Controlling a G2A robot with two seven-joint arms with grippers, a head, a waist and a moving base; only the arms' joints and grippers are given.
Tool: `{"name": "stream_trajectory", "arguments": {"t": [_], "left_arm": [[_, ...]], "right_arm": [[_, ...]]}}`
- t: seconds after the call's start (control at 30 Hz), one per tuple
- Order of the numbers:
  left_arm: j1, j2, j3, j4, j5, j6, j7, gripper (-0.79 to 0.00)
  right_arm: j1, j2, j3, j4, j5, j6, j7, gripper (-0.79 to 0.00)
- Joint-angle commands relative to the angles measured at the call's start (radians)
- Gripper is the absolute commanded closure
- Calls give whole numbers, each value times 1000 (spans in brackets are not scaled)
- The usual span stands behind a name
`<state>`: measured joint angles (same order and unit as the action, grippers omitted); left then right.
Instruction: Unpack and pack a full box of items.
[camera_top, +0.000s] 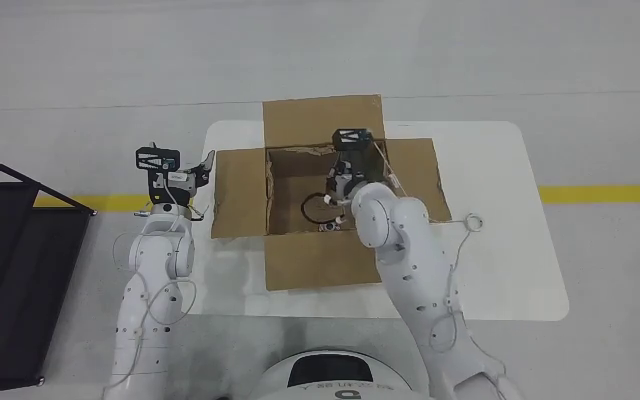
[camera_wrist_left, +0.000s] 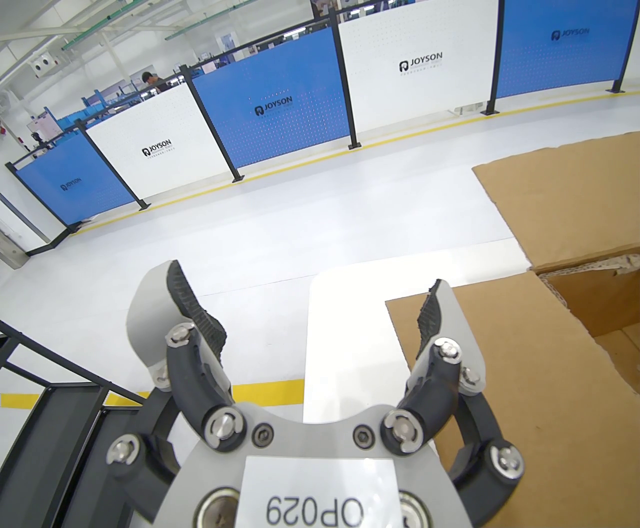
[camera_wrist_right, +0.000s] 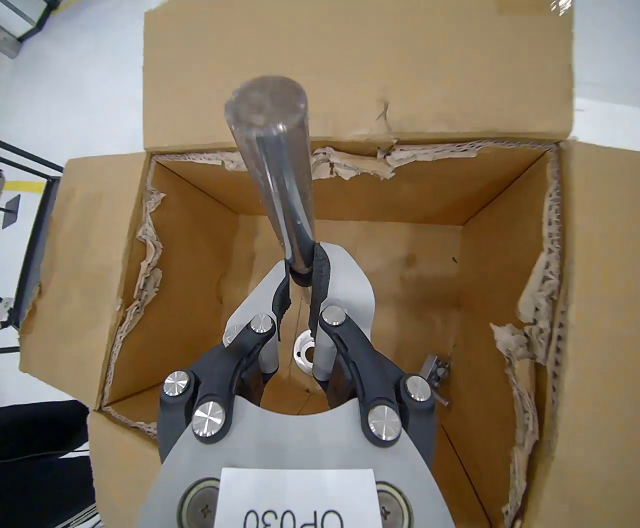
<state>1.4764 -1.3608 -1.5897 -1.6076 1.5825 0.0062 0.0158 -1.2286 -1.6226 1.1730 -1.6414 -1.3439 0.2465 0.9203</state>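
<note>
The right pincer (camera_wrist_right: 301, 274) clamps its ribbed black pads on one end of a smooth, shiny metal rod (camera_wrist_right: 277, 165) in clear wrap, which juts out over the open cardboard box (camera_wrist_right: 350, 200) with torn corrugated edges. On the box floor lie a metal ring (camera_wrist_right: 303, 353), half hidden by the fingers, and a small bracket (camera_wrist_right: 436, 372). The left pincer (camera_wrist_left: 305, 280) gapes empty beside the box's flap, above the white table (camera_wrist_left: 345, 345).

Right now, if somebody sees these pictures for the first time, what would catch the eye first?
The open cardboard box in the middle of the white table stands out first, its torn edges showing. Over its inside, the right end effector is shut on a shiny metal rod. The left end effector hangs open at the box's left side.
</note>
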Motion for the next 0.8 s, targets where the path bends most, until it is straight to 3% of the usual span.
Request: {"name": "stream_trajectory", "arguments": {"t": [0.0,0.47,0.57,0.63,0.67,0.73,0.77], "left_arm": [[0,0,0,0,0,0,0,-785],[0,0,0,0,0,0,0,-785],[0,0,0,0,0,0,0,-785],[0,0,0,0,0,0,0,-785],[0,0,0,0,0,0,0,-785],[0,0,0,0,0,0,0,-785],[0,0,0,0,0,0,0,-785]], "right_arm": [[27,-2,-5,47,9,5,1,0],[155,-9,-42,271,31,-3,59,0],[176,-12,-78,300,-3,-14,84,-329],[185,-14,-107,313,-38,-28,93,-416],[188,-15,-123,318,-51,-32,95,-600],[191,-20,-159,327,-83,-33,87,-785],[193,-22,-174,334,-95,-26,82,-785]]}}
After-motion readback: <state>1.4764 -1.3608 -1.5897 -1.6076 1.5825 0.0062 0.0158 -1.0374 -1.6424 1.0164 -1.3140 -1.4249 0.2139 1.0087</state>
